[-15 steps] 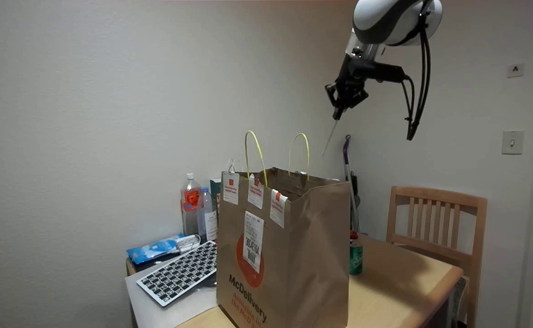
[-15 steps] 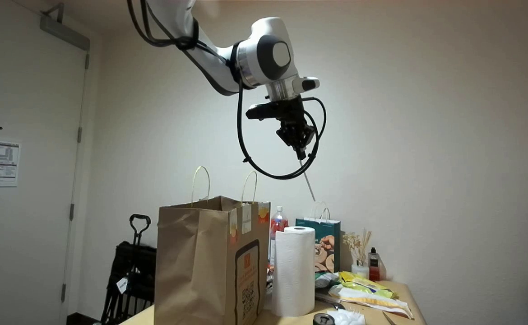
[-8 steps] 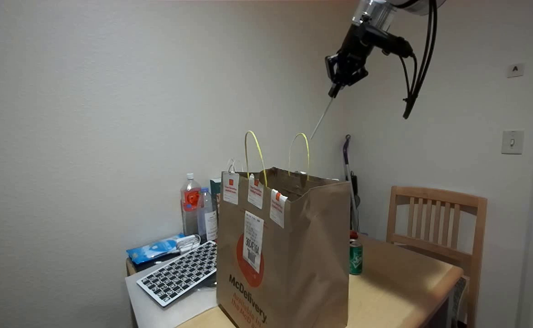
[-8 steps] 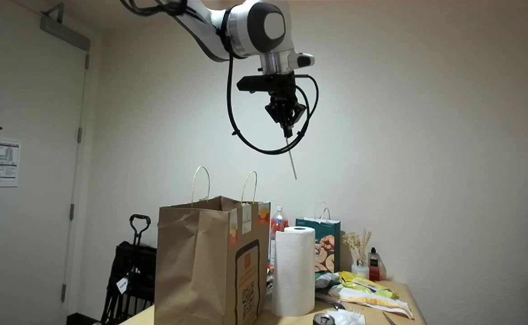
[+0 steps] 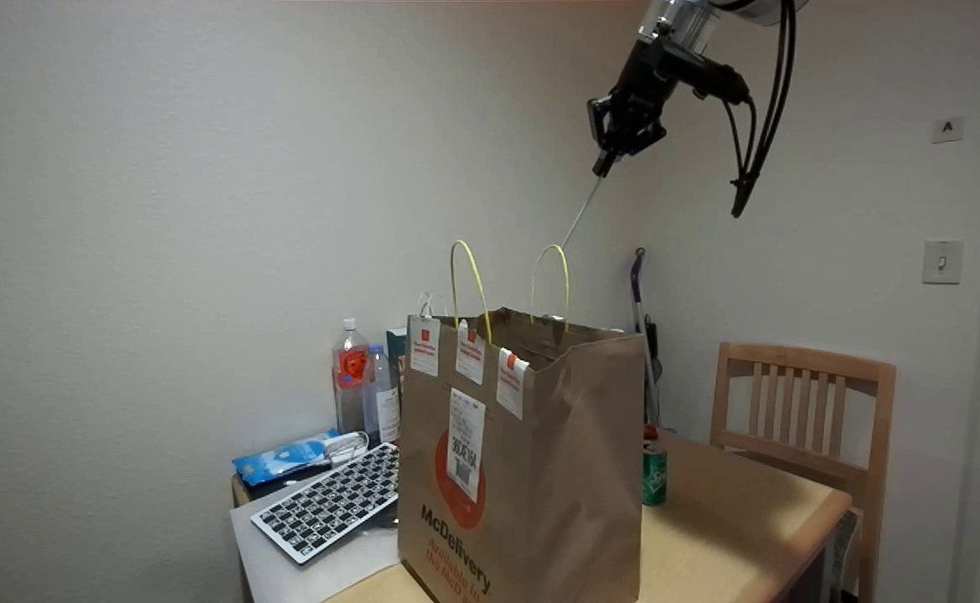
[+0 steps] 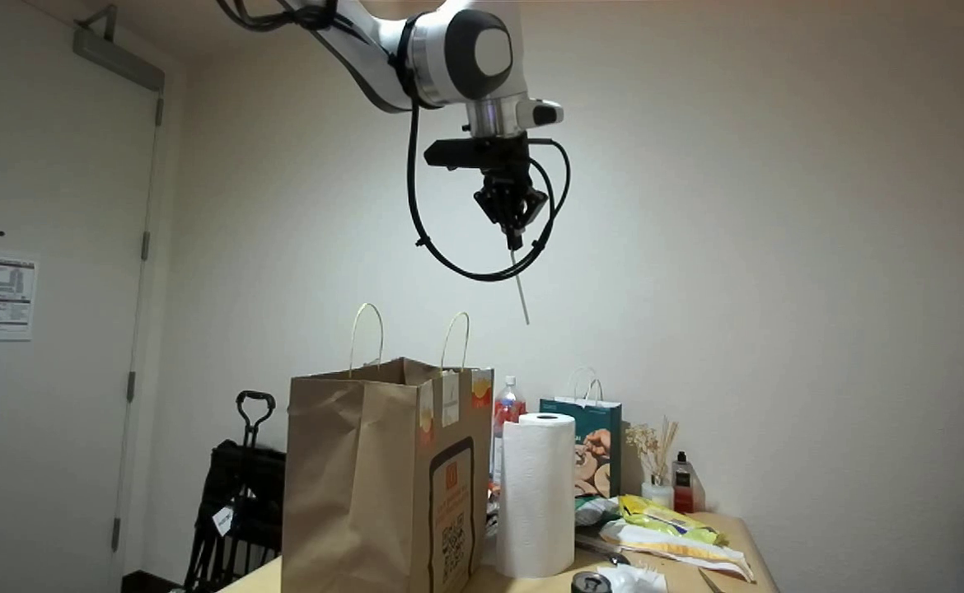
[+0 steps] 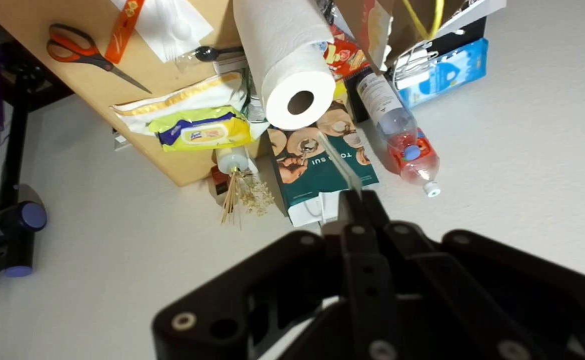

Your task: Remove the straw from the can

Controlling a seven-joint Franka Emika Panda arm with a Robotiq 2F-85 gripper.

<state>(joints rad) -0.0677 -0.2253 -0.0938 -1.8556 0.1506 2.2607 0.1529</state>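
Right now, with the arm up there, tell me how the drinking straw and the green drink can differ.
The drinking straw is pale and very thin; the drink can is green and much thicker. The drinking straw slants; the drink can stands upright. The drinking straw is pinched in the gripper, in mid-air; the drink can rests on the table. Both are longer than they are wide.

In both exterior views, facing different sides of the same tall brown paper bag (image 5: 523, 456) from nearby; in the wrist view, peering slantwise down over the close black two-fingered end effector (image 7: 361, 195), sharing the white cylindrical paper-towel roll (image 6: 538, 496) with an exterior view.
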